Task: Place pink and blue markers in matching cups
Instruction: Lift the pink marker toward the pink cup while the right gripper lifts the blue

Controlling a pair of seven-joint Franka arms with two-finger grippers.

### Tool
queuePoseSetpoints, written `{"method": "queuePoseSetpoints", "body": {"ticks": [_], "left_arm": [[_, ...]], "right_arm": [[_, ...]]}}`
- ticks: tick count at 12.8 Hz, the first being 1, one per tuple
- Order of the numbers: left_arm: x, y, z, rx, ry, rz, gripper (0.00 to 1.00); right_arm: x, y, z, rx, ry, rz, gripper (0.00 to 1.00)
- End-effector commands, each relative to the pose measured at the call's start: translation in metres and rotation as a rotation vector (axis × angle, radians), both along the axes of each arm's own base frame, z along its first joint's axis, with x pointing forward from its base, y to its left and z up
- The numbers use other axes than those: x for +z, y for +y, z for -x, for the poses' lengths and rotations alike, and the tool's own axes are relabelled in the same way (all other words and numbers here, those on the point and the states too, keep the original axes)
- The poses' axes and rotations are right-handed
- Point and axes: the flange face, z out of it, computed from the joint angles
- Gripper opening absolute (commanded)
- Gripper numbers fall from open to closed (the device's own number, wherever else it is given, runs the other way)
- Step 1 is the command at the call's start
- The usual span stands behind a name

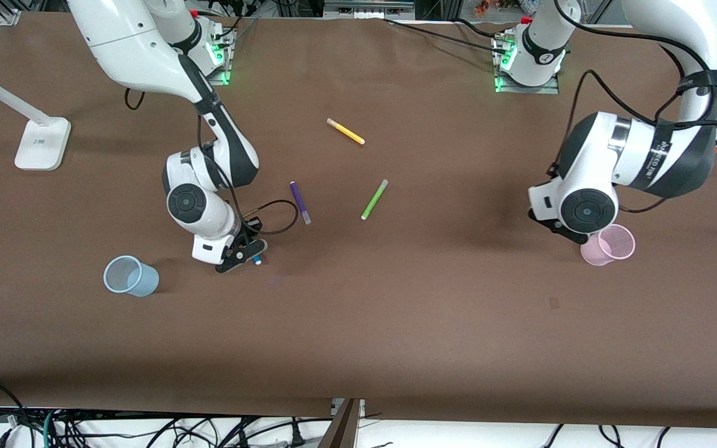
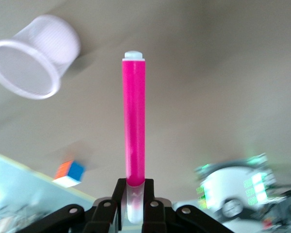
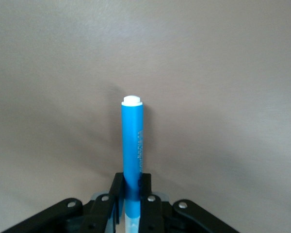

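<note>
I hold the pink marker [image 2: 134, 126] by its pale cap end, my left gripper [image 2: 134, 204] pinching it so the magenta barrel runs straight out from between the fingers, white tip leading. I grip it at one end so that the long axis stays in line with the fingers and the free end can enter a cup mouth first. The pink cup [image 2: 33, 56] stands upright beside the left gripper [image 1: 573, 233], toward the left arm's end of the table. In the left wrist view the marker's line passes beside the cup's rim, not into it, so I judge the marker is not yet over the opening.

My right gripper [image 3: 131, 206] pinches the blue marker [image 3: 133, 145] the same way, by its capped end, barrel pointing away along the finger line with the white tip foremost. In the front view only a little blue shows at the right gripper [image 1: 248, 255], low over bare table. The blue cup [image 1: 129, 275] stands a short way from it, toward the right arm's end of the table, so I judge that 1 still needs carrying across.

The 3 other markers, yellow marker [image 1: 345, 131], green marker [image 1: 374, 199] and purple marker [image 1: 300, 202], lie flat mid-table, untouched.
</note>
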Motion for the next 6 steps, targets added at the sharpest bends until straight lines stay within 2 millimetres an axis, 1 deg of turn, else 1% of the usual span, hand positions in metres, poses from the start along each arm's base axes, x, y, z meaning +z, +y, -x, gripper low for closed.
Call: {"method": "queuePoseSetpoints", "body": {"ticks": [1, 3, 4, 5, 6], "left_arm": [[0.0, 0.027, -0.01, -0.117, 0.071, -0.053, 0.0], [-0.027, 0.042, -0.017, -0.19, 0.13, -0.133, 0.0], [-0.034, 0.052, -0.02, -0.202, 0.143, -0.165, 0.0], [-0.038, 0.068, -0.023, -0.214, 0.153, -0.192, 0.0], [-0.046, 0.079, -0.026, -0.231, 0.172, -0.217, 0.0]], "right_arm": [[0.053, -0.049, -0.021, 0.107, 0.036, 0.029, 0.0], [0.087, -0.089, -0.038, 0.197, 0.106, 0.099, 0.0], [0.1, -0.107, -0.044, 0.268, 0.132, 0.171, 0.0], [0.11, -0.119, -0.048, 0.326, 0.148, 0.235, 0.0], [0.115, -0.13, -0.05, 0.383, 0.163, 0.297, 0.0]]}}
